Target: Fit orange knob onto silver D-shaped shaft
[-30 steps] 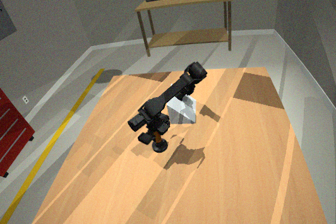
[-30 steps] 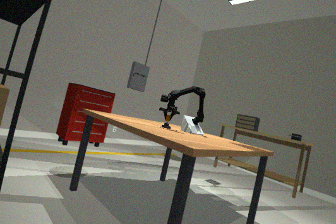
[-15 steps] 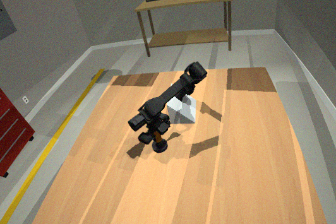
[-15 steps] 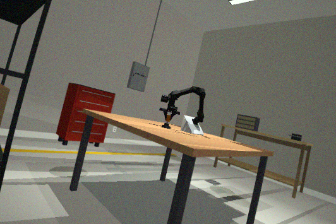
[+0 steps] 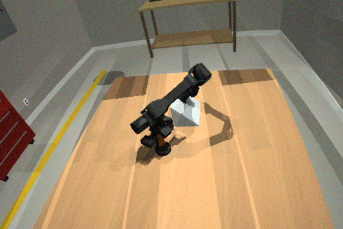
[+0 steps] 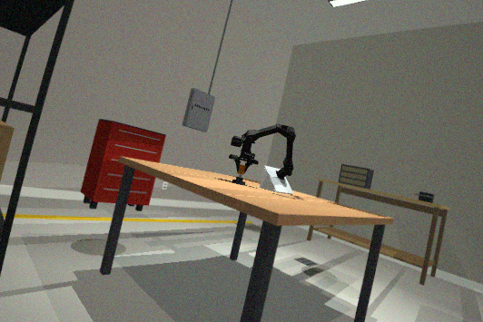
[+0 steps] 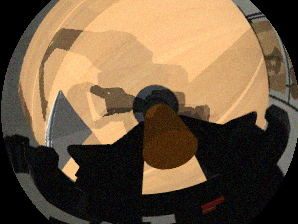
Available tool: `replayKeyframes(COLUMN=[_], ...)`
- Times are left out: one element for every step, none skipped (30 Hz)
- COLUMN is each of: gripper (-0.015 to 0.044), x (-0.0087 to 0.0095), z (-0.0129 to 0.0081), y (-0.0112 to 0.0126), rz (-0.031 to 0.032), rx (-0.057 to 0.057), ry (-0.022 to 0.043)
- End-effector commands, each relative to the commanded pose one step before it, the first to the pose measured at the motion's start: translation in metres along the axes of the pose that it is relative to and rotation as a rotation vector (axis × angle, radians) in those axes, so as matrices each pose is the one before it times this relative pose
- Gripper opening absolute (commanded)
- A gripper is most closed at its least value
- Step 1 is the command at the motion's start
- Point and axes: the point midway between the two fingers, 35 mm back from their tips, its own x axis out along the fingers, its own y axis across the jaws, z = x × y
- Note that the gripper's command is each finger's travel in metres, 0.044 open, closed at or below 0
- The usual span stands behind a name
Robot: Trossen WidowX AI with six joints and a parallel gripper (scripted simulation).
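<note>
My gripper (image 5: 158,139) (image 6: 241,169) (image 7: 161,121) is shut on the orange knob (image 5: 160,139) (image 6: 241,168) (image 7: 169,137) and holds it upright. The knob hangs right over the dark round pedestal (image 5: 163,149) (image 6: 238,180) (image 7: 154,98), which stands on the wooden table (image 5: 206,177) (image 6: 272,206). In the exterior view a small gap shows between the knob's bottom and the pedestal. The silver D-shaped shaft is hidden by the knob and fingers. In the wrist view the knob covers the near part of the pedestal.
The arm's white base block (image 5: 187,112) (image 6: 274,180) stands just behind the pedestal. A red tool cabinet (image 5: 9,135) (image 6: 120,163) is off to the left. A side bench (image 5: 190,3) (image 6: 386,204) with a small drawer box stands by the far wall.
</note>
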Motion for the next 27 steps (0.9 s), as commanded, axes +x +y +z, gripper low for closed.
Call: replayKeyframes(gripper=[0.0000, 0.0000, 0.0000, 0.0000, 0.0000, 0.0000, 0.0000, 0.0000, 0.0000, 0.0000, 0.0000, 0.0000, 0.0000, 0.0000, 0.0000, 0.0000, 0.0000, 0.0000, 0.0000, 0.0000, 0.0000, 0.0000, 0.0000, 0.0000, 0.0000, 0.0000, 0.0000], x=[0.00135, 0.00033, 0.00021, 0.00008, -0.00001, -0.00007, -0.00015, -0.00026, -0.00039, -0.00047, -0.00046, -0.00041, -0.00036, -0.00032, -0.00030, -0.00024, -0.00016, -0.00009, -0.00001, 0.00006, 0.00012, 0.00018, 0.00026, 0.00034, 0.00039, 0.00042, 0.00041], z=[-0.00119, -0.00013, -0.00010, -0.00002, 0.00006, 0.00016, 0.00028, 0.00032, 0.00018, 0.00008, 0.00022, 0.00029, 0.00031, 0.00023, 0.00019, 0.00019, 0.00017, 0.00012, 0.00007, -0.00001, -0.00007, -0.00010, -0.00014, -0.00018, -0.00022, -0.00013, -0.00012], y=[0.00001, 0.00021, 0.00040, 0.00045, 0.00047, 0.00047, 0.00038, 0.00015, -0.00003, -0.00001, -0.00010, -0.00017, -0.00018, -0.00013, -0.00015, -0.00025, -0.00033, -0.00036, -0.00041, -0.00046, -0.00035, -0.00016, -0.00004, 0.00009, 0.00019, 0.00013, 0.00012], rz=[-0.00117, 0.00001, 0.00002, 0.00002, 0.00002, 0.00002, 0.00002, 0.00001, 0.00000, 0.00000, -0.00001, -0.00001, -0.00001, 0.00000, -0.00001, -0.00001, -0.00001, -0.00001, -0.00002, -0.00002, -0.00002, -0.00001, 0.00000, 0.00000, 0.00001, 0.00001, 0.00001], rx=[-0.0003, 0.0000, 0.0000, 0.0000, 0.0000, 0.0000, 0.0000, 0.0000, 0.0000, 0.0000, 0.0000, 0.0000, 0.0000, 0.0000, 0.0000, 0.0000, 0.0000, 0.0000, 0.0000, 0.0000, 0.0000, 0.0000, 0.0000, 0.0000, 0.0000, 0.0000, 0.0000], ry=[-0.00042, -0.00001, 0.00000, 0.00000, 0.00000, -0.00001, -0.00001, -0.00001, 0.00001, 0.00001, 0.00001, 0.00000, 0.00000, 0.00000, 0.00000, 0.00000, 0.00000, 0.00000, 0.00000, 0.00000, 0.00000, 0.00000, 0.00000, 0.00000, 0.00000, -0.00001, -0.00001])
